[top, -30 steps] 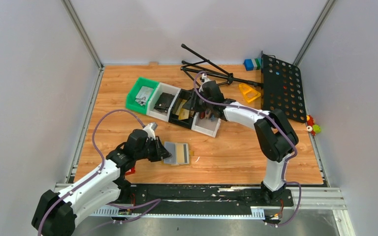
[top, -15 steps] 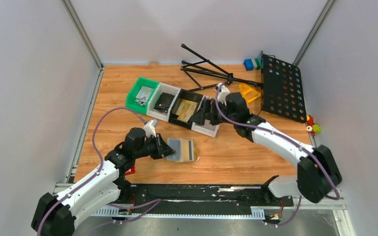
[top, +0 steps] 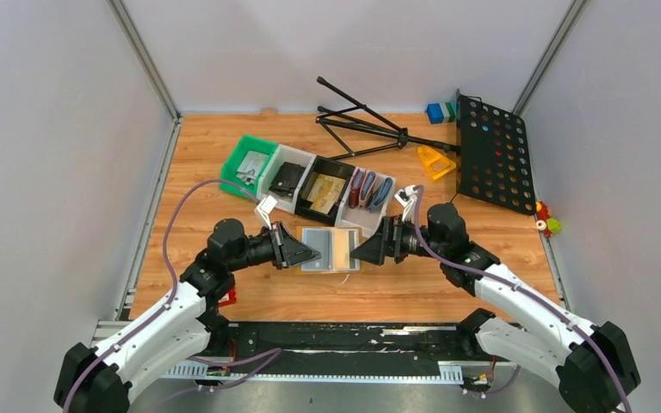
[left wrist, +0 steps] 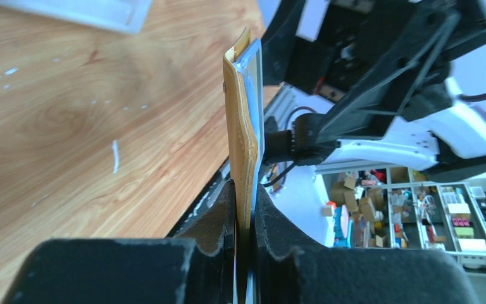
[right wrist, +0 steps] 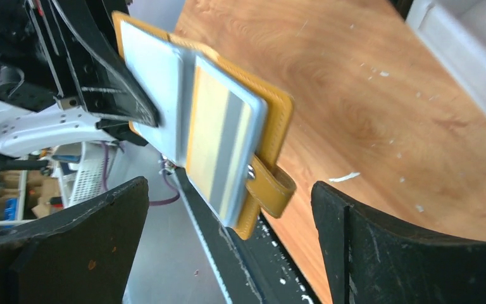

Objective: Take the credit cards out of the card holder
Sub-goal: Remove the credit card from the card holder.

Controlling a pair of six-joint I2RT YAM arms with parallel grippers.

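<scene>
Above the wooden tabletop (top: pixel 413 284), my left gripper (top: pixel 308 255) clamps the open mustard-yellow bifold card holder (top: pixel 327 249); my right gripper (top: pixel 358 253), jaws apart, must next pinch its gold-tan card (right wrist: pixel 210 136).

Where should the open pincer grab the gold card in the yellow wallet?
Probably pinch the gold card at its edge nearest the strap, coming from the right. The left pincer clamps the other half of the card holder, so this half hangs free, facing the open right pincer.
</scene>
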